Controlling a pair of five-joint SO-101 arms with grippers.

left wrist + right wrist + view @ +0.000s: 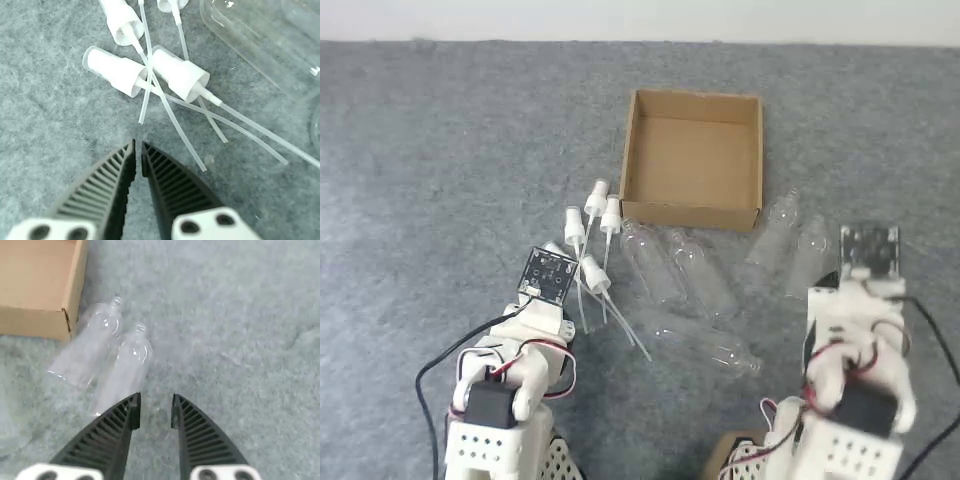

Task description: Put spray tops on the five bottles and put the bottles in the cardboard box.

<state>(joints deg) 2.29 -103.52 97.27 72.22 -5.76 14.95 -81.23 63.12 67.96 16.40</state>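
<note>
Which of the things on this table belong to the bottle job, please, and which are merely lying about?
For the job: cardboard box, five clear bottles, white spray tops.
Just there: grey mat, black cable.

The box [690, 213] stands open on the grey mat [440, 140]. Off its near left corner lie the spray tops [597, 195], white and bunched together, their thin tubes crossing and pointing away from the box. Just beside its near wall two bottles [650, 262] lie side by side, and a third bottle [710, 347] lies crosswise farther from the box. Off its near right corner two more bottles [772, 230] lie side by side. The left arm [505, 390] is beyond the spray tops from the box, the right arm [855, 370] beyond the right-hand pair.
</note>
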